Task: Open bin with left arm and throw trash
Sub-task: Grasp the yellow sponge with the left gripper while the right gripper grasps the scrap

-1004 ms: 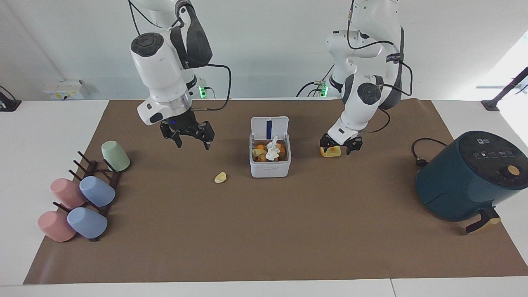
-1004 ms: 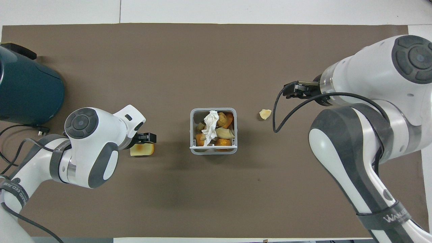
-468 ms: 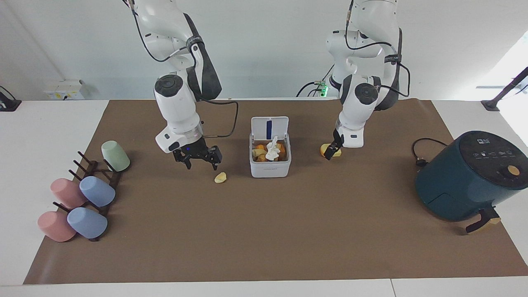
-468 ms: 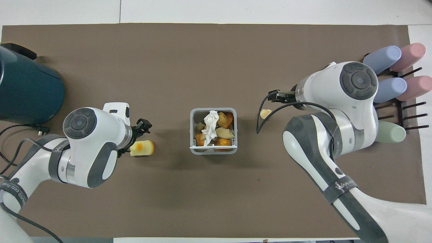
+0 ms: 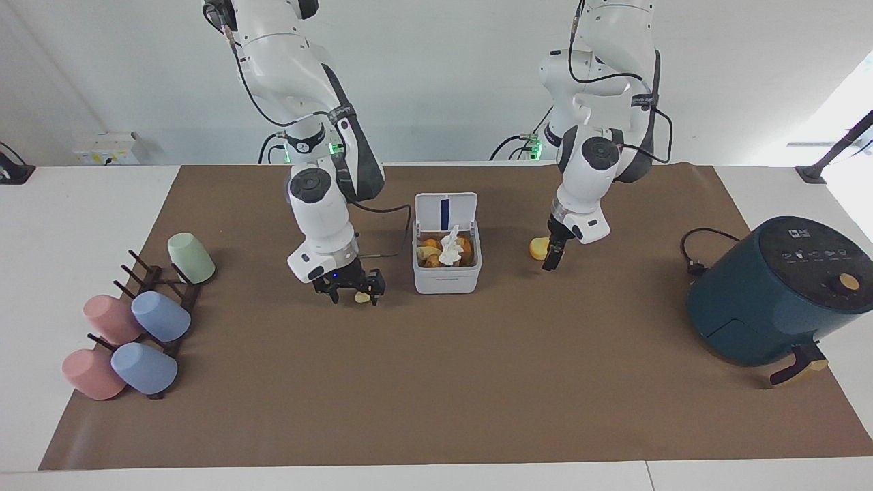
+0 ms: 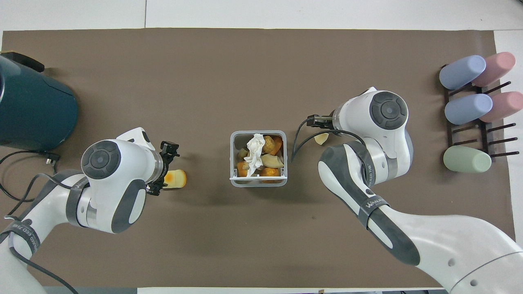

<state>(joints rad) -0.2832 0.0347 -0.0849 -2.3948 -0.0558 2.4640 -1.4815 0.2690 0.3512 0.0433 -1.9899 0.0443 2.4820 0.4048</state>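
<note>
Bin (image 5: 447, 271) sits mid-mat, lid flipped up on the robots' side, already loaded: tissue wad (image 5: 450, 246) on top of orange and yellow scraps. Opening looks done; what's left is two loose pieces.

Right gripper (image 5: 357, 294) is down at the mat just beside the bin, toward the right arm's end, fingers apart and straddling the small pale yellow scrap (image 6: 321, 138). Not clamped yet as far as I can see.

Left gripper (image 5: 554, 258) hangs low beside the yellow sponge block (image 5: 539, 248), on the bin's other flank toward the left arm's end. Fingers apart, nothing held.

For the pinch: centre the scrap between the fingertips, close slowly, fingertips right down at the mat or it squirts out. It's small and likely light. Lift straight up, clear the bin wall, release over the middle, not over the tissue peak where it could roll off.
</note>
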